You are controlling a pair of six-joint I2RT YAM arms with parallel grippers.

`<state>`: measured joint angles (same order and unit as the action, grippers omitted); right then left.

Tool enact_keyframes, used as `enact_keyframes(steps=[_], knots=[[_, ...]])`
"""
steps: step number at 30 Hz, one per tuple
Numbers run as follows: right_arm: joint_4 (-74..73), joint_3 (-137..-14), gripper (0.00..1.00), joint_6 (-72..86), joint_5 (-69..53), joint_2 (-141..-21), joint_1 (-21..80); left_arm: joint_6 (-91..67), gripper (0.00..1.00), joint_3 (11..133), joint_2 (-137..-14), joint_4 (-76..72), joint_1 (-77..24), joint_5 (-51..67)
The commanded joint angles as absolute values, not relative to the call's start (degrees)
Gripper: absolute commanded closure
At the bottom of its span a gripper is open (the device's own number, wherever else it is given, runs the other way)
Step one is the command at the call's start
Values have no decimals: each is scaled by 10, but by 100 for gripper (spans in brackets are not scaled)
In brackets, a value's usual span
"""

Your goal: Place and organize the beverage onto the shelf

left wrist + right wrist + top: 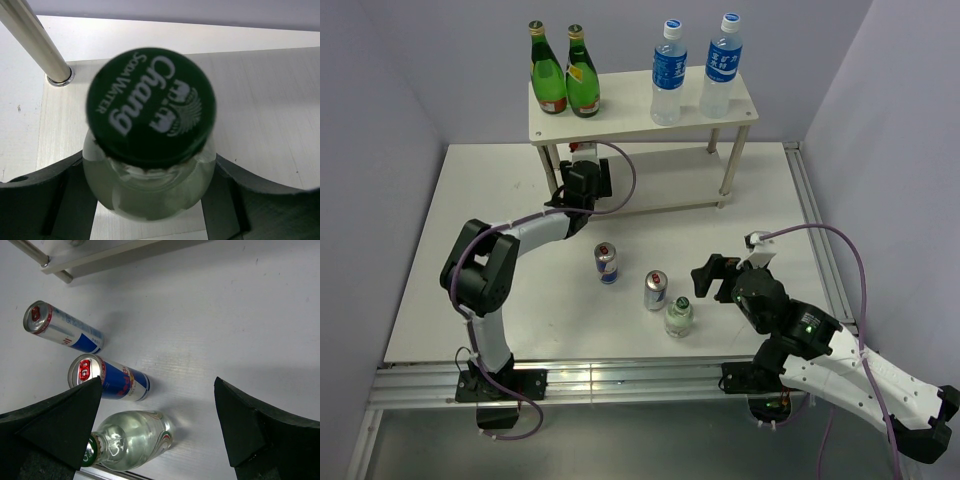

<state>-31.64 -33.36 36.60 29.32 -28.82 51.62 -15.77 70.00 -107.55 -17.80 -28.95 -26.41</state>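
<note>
The cream-white shelf (640, 100) stands at the back. Two water bottles (668, 72) (722, 65) stand on its top board at the right. My left gripper (583, 162) reaches under the top board and is opening around a small green-capped bottle (150, 105), upright over the lower board (260, 100). On the table stand two blue-silver cans (607, 263) (656, 290) and the other small green-capped bottle (679, 316). My right gripper (713, 278) is open and empty just right of them. Its wrist view shows the cans (62, 332) (110, 379) and the bottle (132, 440) by the left finger (60, 420).
Two green glass bottles (548, 72) (582, 74) stand on the left of the top board. A shelf post (35, 40) rises just left of the bottle at my left gripper. A metal rail (620, 375) runs along the table's near edge.
</note>
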Motion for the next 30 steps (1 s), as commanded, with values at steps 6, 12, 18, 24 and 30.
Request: enact_keyframes(steps=[6, 12, 18, 24, 30], knots=[[-301, -331, 0, 374, 312, -279, 524, -167, 6, 721, -1037, -249, -284, -274], [-301, -331, 0, 376, 316, -278, 525, -169, 1, 707, -1010, -237, -287, -268], [-301, -330, 0, 379, 323, -276, 525, -175, 1, 679, -969, -209, -300, -272], [-303, -329, 0, 381, 329, -268, 524, -189, 1, 635, -905, -181, -319, -279], [-305, -329, 0, 381, 333, -259, 524, -194, 1, 609, -833, -131, -339, -287]])
